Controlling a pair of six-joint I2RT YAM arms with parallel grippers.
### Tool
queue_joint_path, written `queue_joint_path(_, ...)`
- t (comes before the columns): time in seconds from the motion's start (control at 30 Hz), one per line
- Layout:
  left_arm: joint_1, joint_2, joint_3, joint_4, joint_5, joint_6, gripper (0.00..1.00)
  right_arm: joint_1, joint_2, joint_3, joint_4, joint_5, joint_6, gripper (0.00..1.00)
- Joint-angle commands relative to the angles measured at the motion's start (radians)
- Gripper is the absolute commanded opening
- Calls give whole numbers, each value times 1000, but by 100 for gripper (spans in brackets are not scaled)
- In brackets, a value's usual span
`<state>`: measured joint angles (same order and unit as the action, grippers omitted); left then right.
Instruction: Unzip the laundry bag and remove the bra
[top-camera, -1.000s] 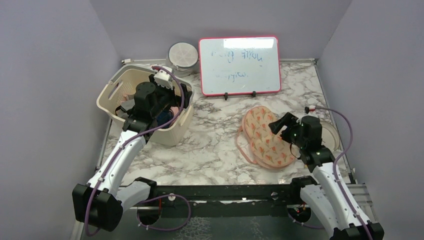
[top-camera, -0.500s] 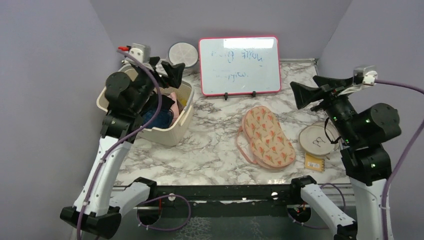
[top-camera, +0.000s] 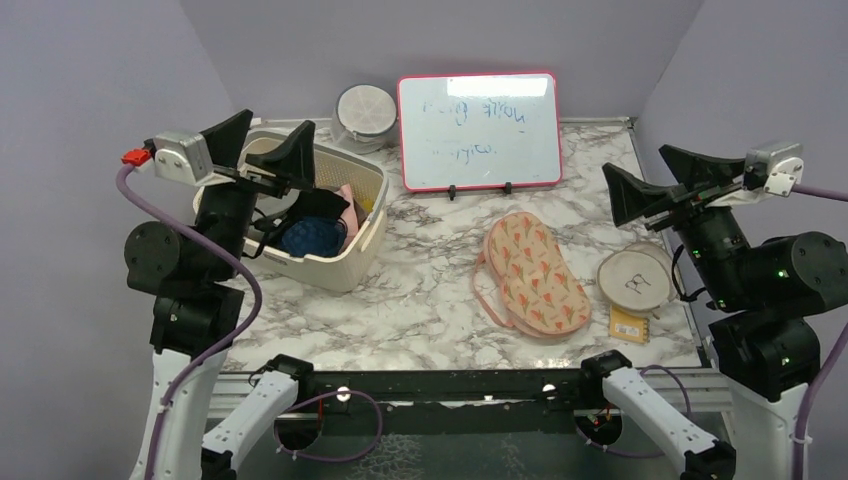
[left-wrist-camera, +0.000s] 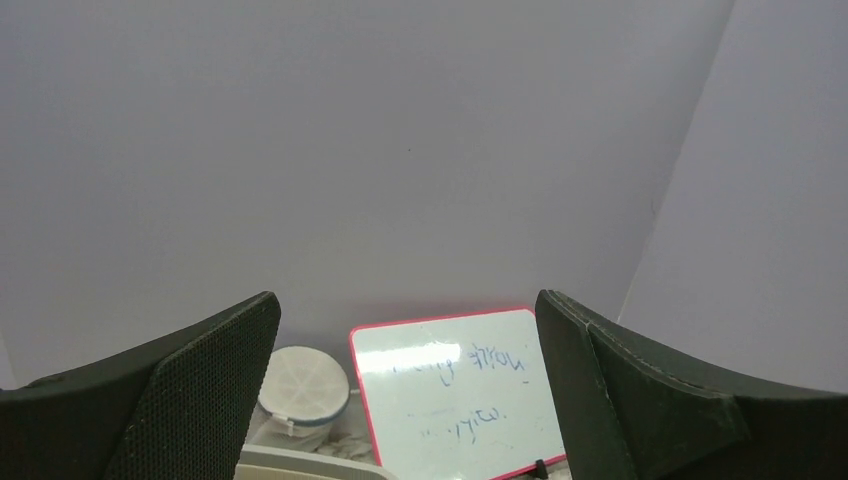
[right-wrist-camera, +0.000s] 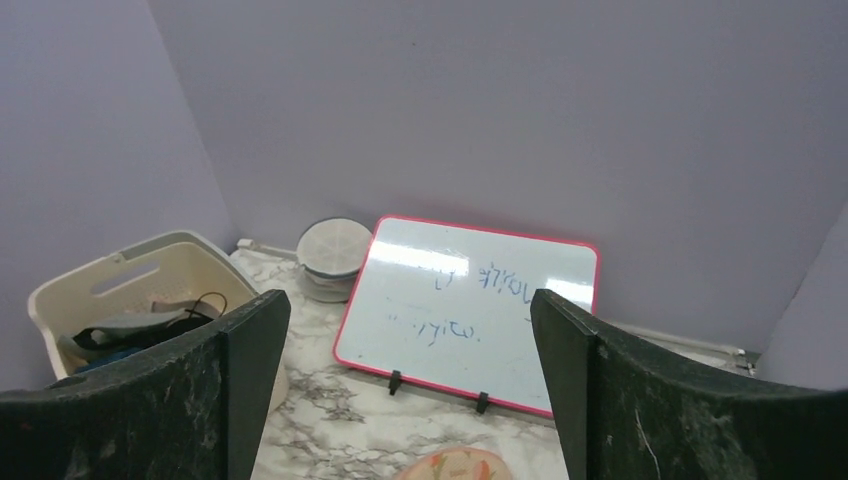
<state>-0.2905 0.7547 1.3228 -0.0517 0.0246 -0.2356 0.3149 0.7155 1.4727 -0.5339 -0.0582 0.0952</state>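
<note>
Both arms have risen within the last second. The left gripper (top-camera: 265, 150) has come up out of the basket (top-camera: 350, 265), and the right gripper (top-camera: 668, 180) has lifted off the laundry bag (top-camera: 535, 272), so nothing is being worked now. Each arm stands high, fingers pointing toward the far wall, jaws wide apart and empty. The bag lies flat on the table (top-camera: 430, 290), right of centre. I cannot pick out the bra with certainty.

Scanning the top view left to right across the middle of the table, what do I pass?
cream basket → laundry bag → round white disc
</note>
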Motion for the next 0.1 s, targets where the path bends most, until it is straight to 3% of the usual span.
queue_joint_path(0.0,-4,2,-12,-23,-61,-9,95,9,-40,-8,-19,51,-37,94)
queue_joint_path(0.07,-4,6,-10,-32,-65,-12,95,9,-36,-4,-34,71,-37,97)
